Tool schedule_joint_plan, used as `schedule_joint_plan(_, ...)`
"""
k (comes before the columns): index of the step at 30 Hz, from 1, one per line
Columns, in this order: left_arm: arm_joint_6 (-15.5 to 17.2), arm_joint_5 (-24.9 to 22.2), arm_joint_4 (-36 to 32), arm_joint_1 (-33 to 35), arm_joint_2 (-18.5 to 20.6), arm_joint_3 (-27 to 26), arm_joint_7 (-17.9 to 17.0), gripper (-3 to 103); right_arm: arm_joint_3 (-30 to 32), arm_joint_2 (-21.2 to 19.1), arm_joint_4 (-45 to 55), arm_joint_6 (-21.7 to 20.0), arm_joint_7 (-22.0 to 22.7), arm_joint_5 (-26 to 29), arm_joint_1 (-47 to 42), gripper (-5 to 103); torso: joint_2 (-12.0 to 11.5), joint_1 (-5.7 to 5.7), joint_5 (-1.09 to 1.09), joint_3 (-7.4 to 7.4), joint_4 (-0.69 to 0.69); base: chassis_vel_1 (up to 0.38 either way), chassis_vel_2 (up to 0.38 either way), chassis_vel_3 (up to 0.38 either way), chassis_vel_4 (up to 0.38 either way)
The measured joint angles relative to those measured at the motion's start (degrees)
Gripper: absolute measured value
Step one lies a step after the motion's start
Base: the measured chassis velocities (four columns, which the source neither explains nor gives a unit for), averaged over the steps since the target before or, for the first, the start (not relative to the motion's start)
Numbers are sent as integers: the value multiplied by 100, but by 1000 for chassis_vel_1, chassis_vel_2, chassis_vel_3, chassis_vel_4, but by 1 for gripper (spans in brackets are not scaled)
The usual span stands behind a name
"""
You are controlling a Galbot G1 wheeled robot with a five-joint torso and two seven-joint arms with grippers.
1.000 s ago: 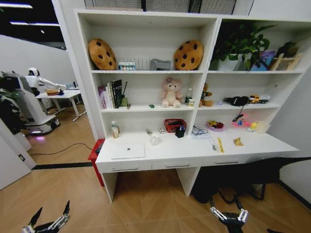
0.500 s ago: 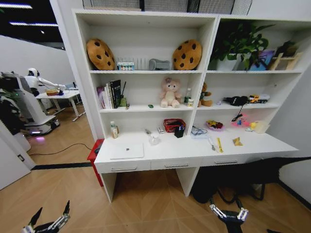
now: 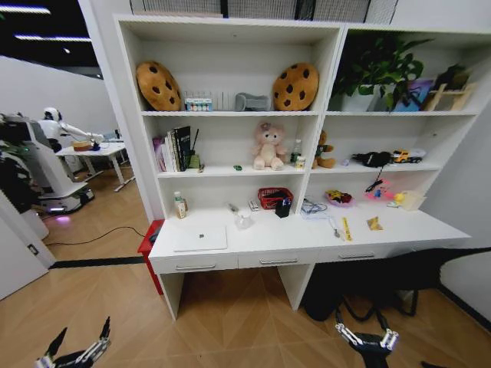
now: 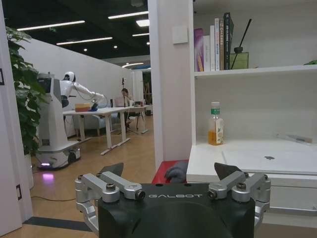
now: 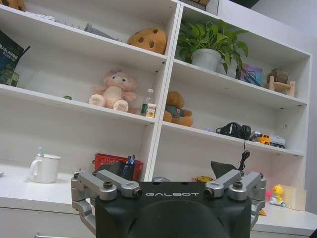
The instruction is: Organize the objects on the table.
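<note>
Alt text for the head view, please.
A long white desk under tall white shelving holds a closed silver laptop, with a red mesh basket behind. Both open claws, left and right, are held above desk height in front of the desk.

Open-plan office or robot lab, white shelving unit (image 3: 230,115), desks, another robot (image 4: 59,119), ceiling strip lights

Both wrists are showing a glossy black housing lettered GALBOT in white. The left gripper (image 4: 168,173) and right gripper (image 5: 168,172) are wearing silver linkages with dark round screws at ten and two o'clock, ending in black fingertips (image 4: 112,169).
</note>
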Motion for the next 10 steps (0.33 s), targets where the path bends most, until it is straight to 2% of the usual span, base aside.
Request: schedule_joint_plan(10, 0, 0, 0, 0, 0, 0, 0, 100, 0, 0, 1, -1, 2, 3, 2, 100, 0, 0, 0, 0, 0, 0, 0, 0, 0)
